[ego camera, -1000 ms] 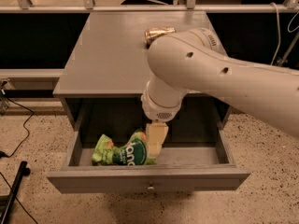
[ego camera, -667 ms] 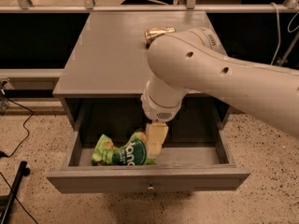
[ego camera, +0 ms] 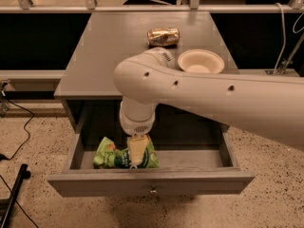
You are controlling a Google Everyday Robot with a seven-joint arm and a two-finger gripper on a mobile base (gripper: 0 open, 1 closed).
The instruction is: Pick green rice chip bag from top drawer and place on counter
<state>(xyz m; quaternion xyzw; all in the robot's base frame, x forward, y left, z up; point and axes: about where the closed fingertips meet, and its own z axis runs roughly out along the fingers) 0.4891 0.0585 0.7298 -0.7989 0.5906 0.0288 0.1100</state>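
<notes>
One white arm reaches over the counter into the open top drawer. Since a second ago it has shifted left, so the gripper is now over the middle of the green rice chip bag, which lies left in the drawer. I cannot tell if it pinches the bag; I think it is there to pick the bag up.

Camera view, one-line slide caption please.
Gripper at the green rice chip bag in the open top drawer; can and bowl on counter.
</notes>
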